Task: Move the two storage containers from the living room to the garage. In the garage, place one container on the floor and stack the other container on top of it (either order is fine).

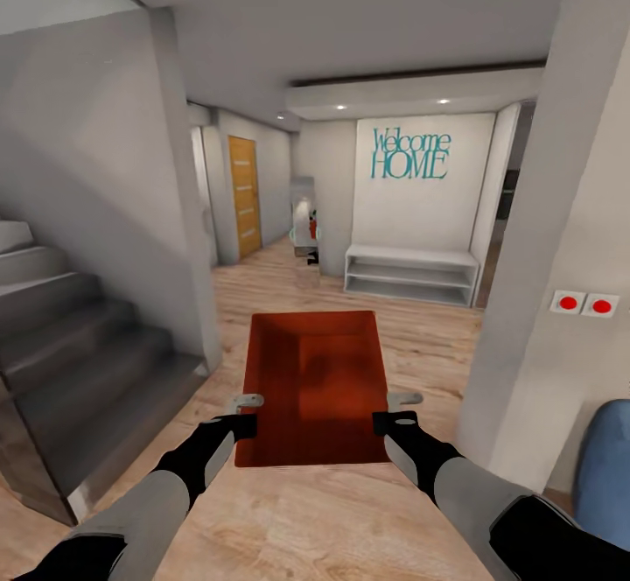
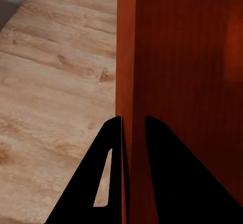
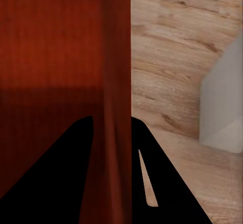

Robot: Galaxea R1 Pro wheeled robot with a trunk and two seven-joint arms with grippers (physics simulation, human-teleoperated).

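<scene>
Already lifted, one storage container [image 1: 317, 384] hangs between the left gripper [image 1: 248, 415] and right gripper [image 1: 395, 412], jaws pinching its side walls. Beyond lies wood-plank floor [image 1: 420, 336]; presumably the garage remains ahead, stacking undone.

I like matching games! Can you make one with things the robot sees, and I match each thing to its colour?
Things:
1. storage container
2. Welcome HOME letters
3. door
4. wall buttons

Colours:
a. teal
b. yellow-orange
c. orange-red
d. bright red

Pairs: 1-c, 2-a, 3-b, 4-d

The left gripper and right gripper each pinch one side wall of the container.
</scene>
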